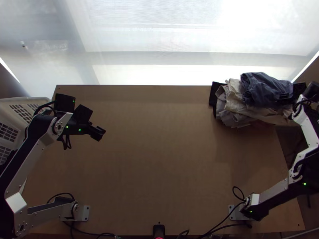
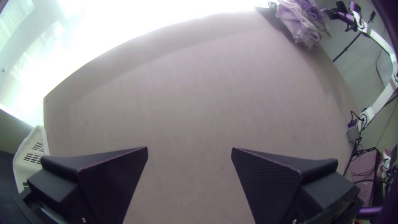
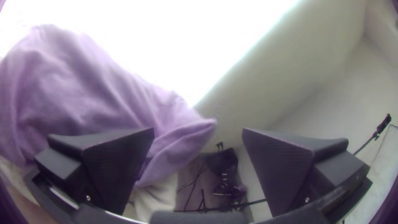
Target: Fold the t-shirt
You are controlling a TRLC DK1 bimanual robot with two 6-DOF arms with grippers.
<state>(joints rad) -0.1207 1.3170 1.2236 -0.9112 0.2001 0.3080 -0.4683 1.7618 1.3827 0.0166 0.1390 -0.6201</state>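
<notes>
A bunched pile of clothes lies at the table's far right corner, with a dark blue-grey garment (image 1: 263,88) on top of beige cloth (image 1: 235,111); which piece is the t-shirt I cannot tell. My left gripper (image 1: 99,133) is over the table's left part, far from the pile. In the left wrist view that gripper (image 2: 189,151) stands open, bare tabletop between its fingers. My right gripper (image 1: 296,91) is at the pile's right side. Seen from its wrist, the right gripper (image 3: 198,132) is open, a fold of the garment (image 3: 178,145) beside one finger and partly in the gap.
The wooden table (image 1: 159,159) stretches bare between the two arms. A white slotted basket (image 1: 26,104) stands off the left edge. Cables (image 1: 223,219) run along the near edge, and a bright translucent curtain (image 1: 179,40) hangs behind the far edge.
</notes>
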